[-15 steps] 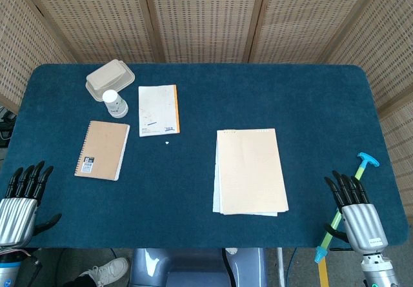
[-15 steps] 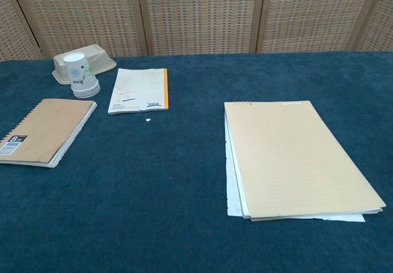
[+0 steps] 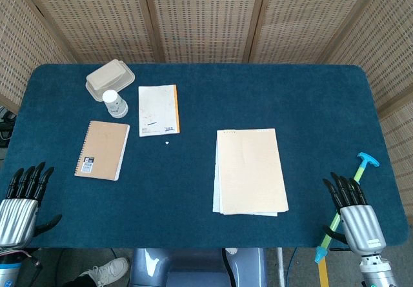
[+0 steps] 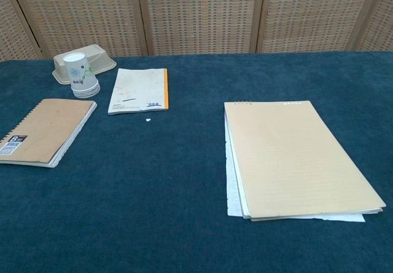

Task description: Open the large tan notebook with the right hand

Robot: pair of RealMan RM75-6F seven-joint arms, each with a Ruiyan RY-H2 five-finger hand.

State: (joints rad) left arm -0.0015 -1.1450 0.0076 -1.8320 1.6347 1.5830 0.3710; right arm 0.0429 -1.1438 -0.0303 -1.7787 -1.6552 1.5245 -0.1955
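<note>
The large tan notebook point(image 3: 251, 170) lies closed and flat on the blue table, right of centre; in the chest view the notebook point(image 4: 295, 156) fills the right half, with white sheets sticking out under its left and bottom edges. My right hand point(image 3: 356, 211) hovers at the table's front right corner, well to the right of the notebook, fingers apart and holding nothing. My left hand point(image 3: 19, 203) is at the front left corner, likewise open and empty. Neither hand shows in the chest view.
A small spiral tan notebook point(image 3: 102, 150) lies at the left, a white pad with an orange spine point(image 3: 158, 109) behind it. A paper cup point(image 3: 114, 102) and a beige lidded box point(image 3: 110, 79) sit at the back left. A green-blue tool point(image 3: 348, 193) hangs off the table's front edge, at the right.
Both hands have slipped slightly downward toward the front edge. The notebook and other objects have not moved.
</note>
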